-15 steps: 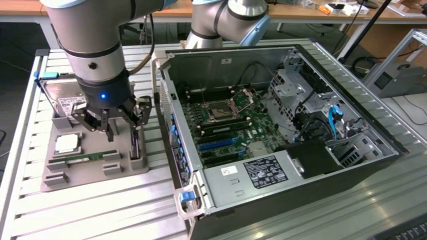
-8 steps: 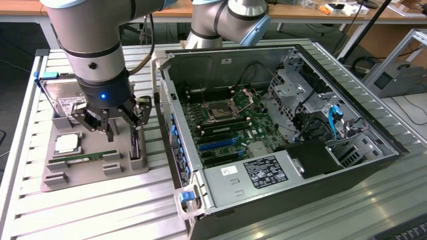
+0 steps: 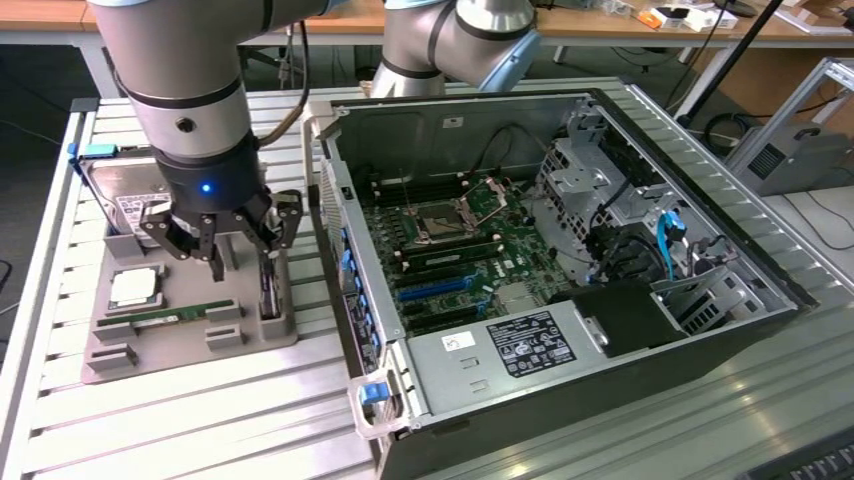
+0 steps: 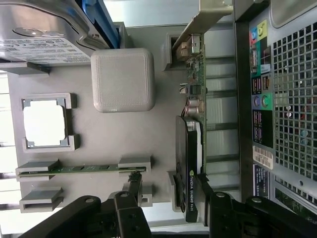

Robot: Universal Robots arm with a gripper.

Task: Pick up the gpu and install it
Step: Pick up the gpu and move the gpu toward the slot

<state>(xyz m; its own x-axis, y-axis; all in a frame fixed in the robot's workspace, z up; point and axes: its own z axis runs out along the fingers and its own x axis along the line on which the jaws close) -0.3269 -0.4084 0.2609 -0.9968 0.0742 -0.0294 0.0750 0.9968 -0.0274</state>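
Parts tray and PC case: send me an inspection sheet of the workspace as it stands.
Surface: slatted metal table carrying a grey parts tray beside an open computer case.
Job's things: gpu stands on edge in its tray slot, not lifted; motherboard exposed inside the case.
Clutter: hard drive, CPU and memory stick sit in the tray.
Grippers: end effector open, low over the tray, a finger on either side of the gpu's end.
Cables: blue cables inside the case.
Surroundings: desks behind; grey unit at the exterior view's right.
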